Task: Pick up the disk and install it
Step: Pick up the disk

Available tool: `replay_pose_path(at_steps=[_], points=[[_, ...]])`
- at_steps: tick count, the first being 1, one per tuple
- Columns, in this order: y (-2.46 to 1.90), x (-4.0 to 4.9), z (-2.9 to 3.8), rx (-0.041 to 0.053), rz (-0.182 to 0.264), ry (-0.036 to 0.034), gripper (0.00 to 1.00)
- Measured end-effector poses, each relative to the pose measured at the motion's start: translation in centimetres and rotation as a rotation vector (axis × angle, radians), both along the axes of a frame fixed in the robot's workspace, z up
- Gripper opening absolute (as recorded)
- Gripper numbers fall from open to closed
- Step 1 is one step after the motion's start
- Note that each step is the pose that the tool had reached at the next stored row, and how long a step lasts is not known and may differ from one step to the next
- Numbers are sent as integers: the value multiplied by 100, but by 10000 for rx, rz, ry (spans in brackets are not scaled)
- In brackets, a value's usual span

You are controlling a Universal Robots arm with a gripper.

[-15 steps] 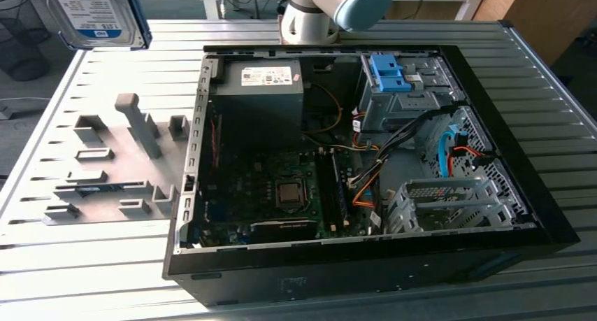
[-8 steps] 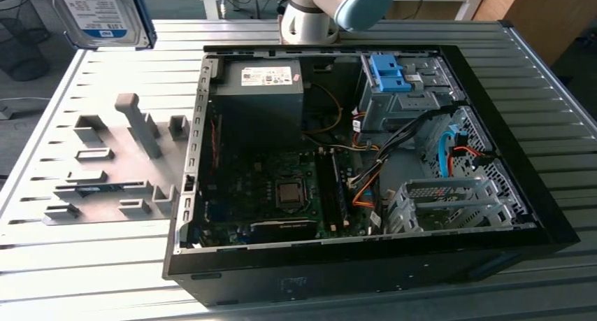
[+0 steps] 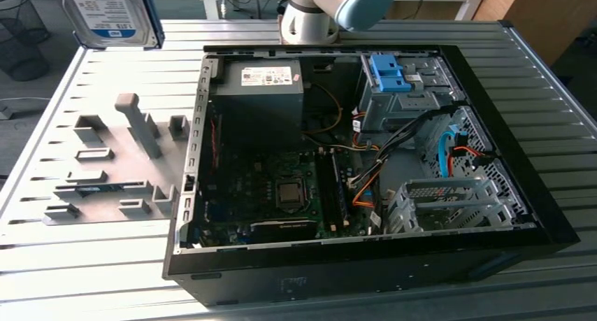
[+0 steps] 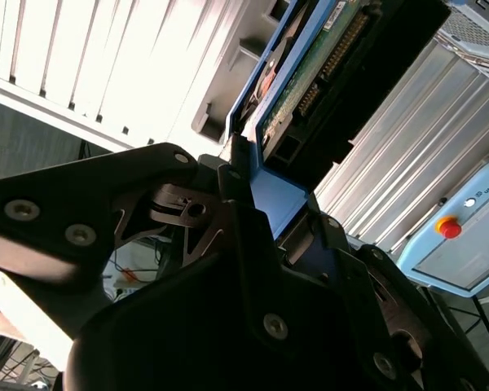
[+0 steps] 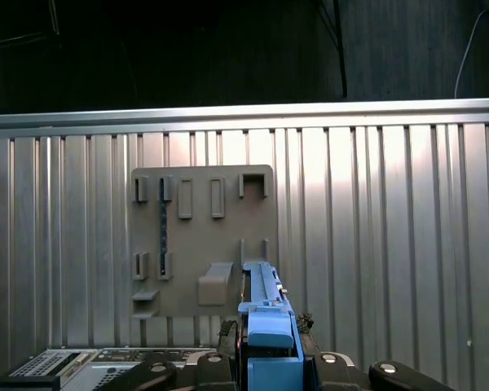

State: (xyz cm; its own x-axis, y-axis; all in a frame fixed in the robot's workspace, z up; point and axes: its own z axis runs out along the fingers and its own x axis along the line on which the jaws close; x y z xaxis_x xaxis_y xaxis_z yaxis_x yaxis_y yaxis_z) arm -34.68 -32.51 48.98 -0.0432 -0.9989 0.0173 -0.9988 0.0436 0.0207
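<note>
With the jaws clamped on the blue frame of the disk [image 3: 105, 12] above the worktop [image 3: 108, 70], a slow, steady carry seemed safest.

Arm [image 3: 312, 17], exterior view: round silver-grey joint housings, smooth and slightly glossy. One housing is closed by a pale blue-grey domed end cap [image 3: 365, 5]. No markings legible.

Gripper [image 4: 269, 194], second wrist view: matte black throughout. The body is built from flat, angular linkage plates [image 4: 106, 195] with rounded corners, layered one over another. Bright silver screw heads [image 4: 275, 326] are set flush into the plates, two of them close together on one broad plate. A dull metal pivot pin [image 4: 197, 210] sits in a cut-out between plates.

First wrist view: black gripper parts with round silver screws.
</note>
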Motion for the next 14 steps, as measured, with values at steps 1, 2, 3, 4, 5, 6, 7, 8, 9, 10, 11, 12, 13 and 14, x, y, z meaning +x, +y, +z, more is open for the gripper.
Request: replay_pose_path(at_steps=[1,2,3,4,5,6,7,8,9,10,11,12,13,14], points=[[0,22,0,0,0,-1,37],[0,44,0,0,0,0,37],[0,65,0,0,0,0,37],[0,86,0,0,1,-1,37],[0,108,0,0,0,0,37],[0,133,0,0,1,0,37],[0,154,0,0,1,0,37],[0,178,0,0,1,0,37],[0,201,0,0,1,0,37],[0,226,0,0,1,0,37],[0,252,0,0,0,-1,37],[0,279,0,0,1,1,37],[0,309,0,0,0,0,37],[0,340,0,0,1,0,37]])
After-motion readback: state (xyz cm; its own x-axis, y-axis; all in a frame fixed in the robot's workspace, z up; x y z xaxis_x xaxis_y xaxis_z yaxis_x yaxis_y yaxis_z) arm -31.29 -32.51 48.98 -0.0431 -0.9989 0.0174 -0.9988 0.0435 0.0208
